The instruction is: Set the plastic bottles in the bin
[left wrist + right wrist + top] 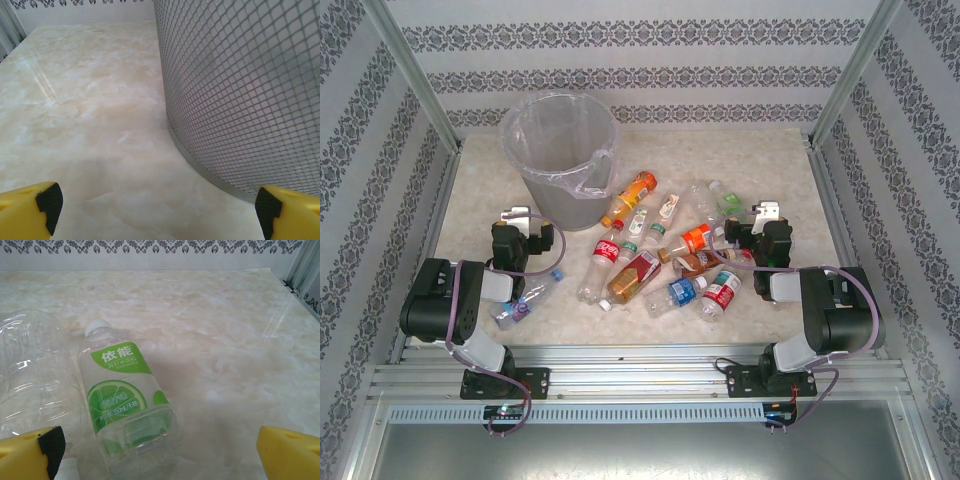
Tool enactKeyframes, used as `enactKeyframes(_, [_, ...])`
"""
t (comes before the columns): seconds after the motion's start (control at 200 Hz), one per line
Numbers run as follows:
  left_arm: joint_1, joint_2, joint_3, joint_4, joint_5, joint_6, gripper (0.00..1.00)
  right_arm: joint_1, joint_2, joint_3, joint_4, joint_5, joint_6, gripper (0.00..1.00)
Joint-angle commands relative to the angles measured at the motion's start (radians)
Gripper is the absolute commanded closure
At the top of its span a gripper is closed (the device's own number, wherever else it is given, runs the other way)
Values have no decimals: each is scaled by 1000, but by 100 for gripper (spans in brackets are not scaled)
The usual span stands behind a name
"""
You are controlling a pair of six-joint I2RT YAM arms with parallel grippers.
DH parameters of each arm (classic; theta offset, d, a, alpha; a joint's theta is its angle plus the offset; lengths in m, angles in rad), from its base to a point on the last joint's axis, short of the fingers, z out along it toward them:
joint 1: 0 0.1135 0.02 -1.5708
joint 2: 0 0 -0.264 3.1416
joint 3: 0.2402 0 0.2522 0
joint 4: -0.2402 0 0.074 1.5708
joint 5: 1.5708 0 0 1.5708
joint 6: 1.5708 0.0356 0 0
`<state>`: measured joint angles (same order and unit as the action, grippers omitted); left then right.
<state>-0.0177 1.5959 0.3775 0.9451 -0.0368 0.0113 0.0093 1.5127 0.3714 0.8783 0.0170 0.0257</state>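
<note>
The grey bin (560, 160), lined with a clear bag, stands at the back left of the table. Several plastic bottles lie in a loose heap right of it, among them an orange one (630, 197), a red-labelled one (605, 255) and a blue-labelled one (682, 292). One more bottle (525, 300) lies by the left arm. My left gripper (517, 218) (157, 215) is open beside the bin's mesh wall (240, 90), holding nothing. My right gripper (766, 214) (160, 455) is open; a green-labelled bottle (125, 395) lies on its side ahead, toward the left finger, with a clear bottle (30, 375) beside it.
Patterned walls and aluminium posts (410, 70) enclose the marble-look table (770, 160). A metal rail (640, 375) runs along the near edge where both arm bases are bolted. Bare tabletop lies left of the bin (75, 100) and at the right back (240, 330).
</note>
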Motion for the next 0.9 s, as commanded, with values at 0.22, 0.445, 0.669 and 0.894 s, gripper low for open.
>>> enactKeyframes(0.22, [13,-10,11,-11,2,-16,0,3,-2,17,10,-18,-6,2])
enactKeyframes(0.445, [13,-11,11,-13,2,-17,0,3,-3,16,11,-19,-7,2])
enactKeyframes(0.669, [12,-11,10,-11,1,-16,0,2,-2,15,11,-18,-7,2])
enactKeyframes(0.894, [12,-17,-40,81,-34,-31,0,8,-45,-6,16,36,8,2])
